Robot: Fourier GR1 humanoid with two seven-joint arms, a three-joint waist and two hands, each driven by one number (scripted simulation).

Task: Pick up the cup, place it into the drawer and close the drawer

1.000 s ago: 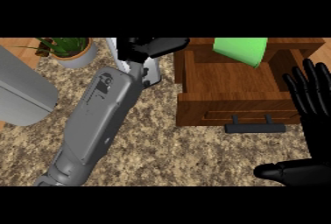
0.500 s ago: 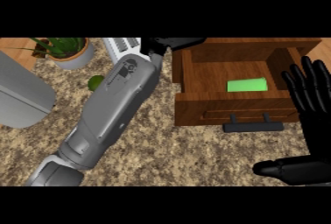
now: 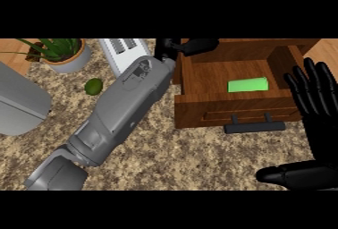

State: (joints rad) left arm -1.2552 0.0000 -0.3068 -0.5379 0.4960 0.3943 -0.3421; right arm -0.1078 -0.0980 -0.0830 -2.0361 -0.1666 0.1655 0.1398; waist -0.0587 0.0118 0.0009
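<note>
Green cup (image 3: 247,85) lies inside open drawer (image 3: 231,114), placement apparently done. Left hand (image 3: 188,46) at far rim, fingers unclear. Right hand (image 3: 315,112) rests, fingers straight, near handle (image 3: 254,126) for closing push.

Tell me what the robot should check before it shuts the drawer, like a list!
1. Cup inside the drawer: ok, it lies on its side in there.
2. Drawer open: ok, it is pulled out.
3. Handle free to push: ok, nothing covers it.
4. Left hand out of the drawer: cannot tell, it sits at the back left corner.
5. Right hand out of the way: ok, it is open beside the drawer.
</note>
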